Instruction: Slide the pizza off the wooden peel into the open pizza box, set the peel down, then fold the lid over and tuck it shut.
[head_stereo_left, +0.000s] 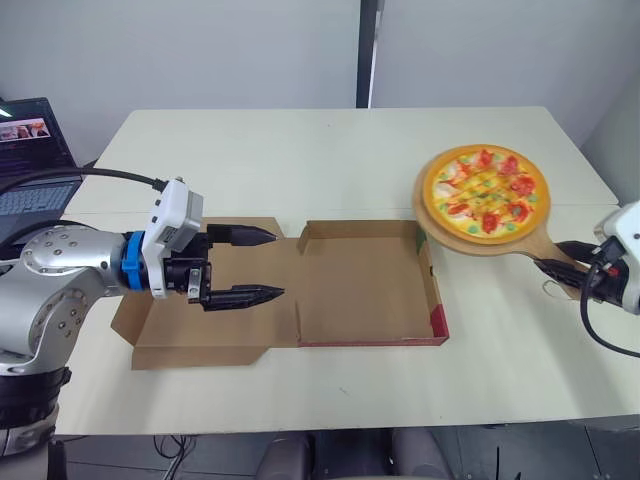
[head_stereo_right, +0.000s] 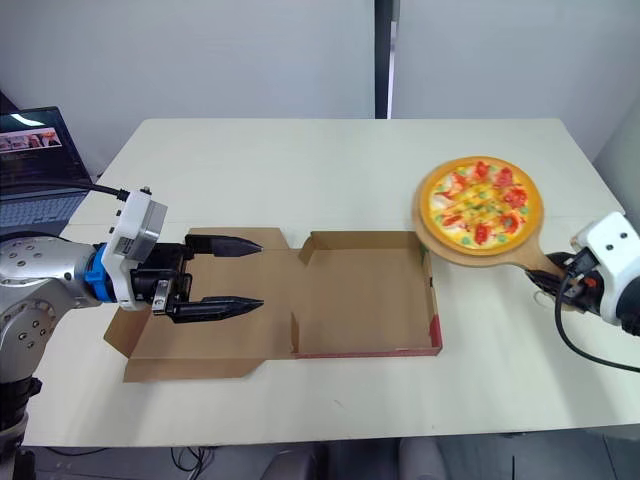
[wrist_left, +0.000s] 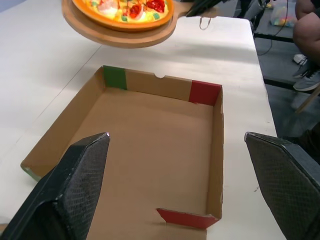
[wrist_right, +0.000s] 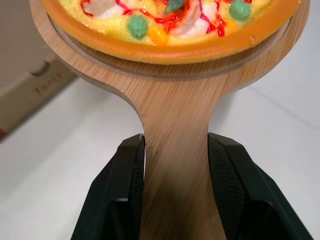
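The peel (wrist_right: 175, 100) is clamped in the right gripper (wrist_right: 176, 142), the left gripper (head_stereo_left: 278, 263) is held open, and the pizza (head_stereo_left: 486, 190) could be dropped short of the box (head_stereo_left: 365, 290) if tilted early.

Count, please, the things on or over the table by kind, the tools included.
Pizza: 1
Peel: 1
Box: 1
Tools: 2 (left tool, right tool)
Total: 5
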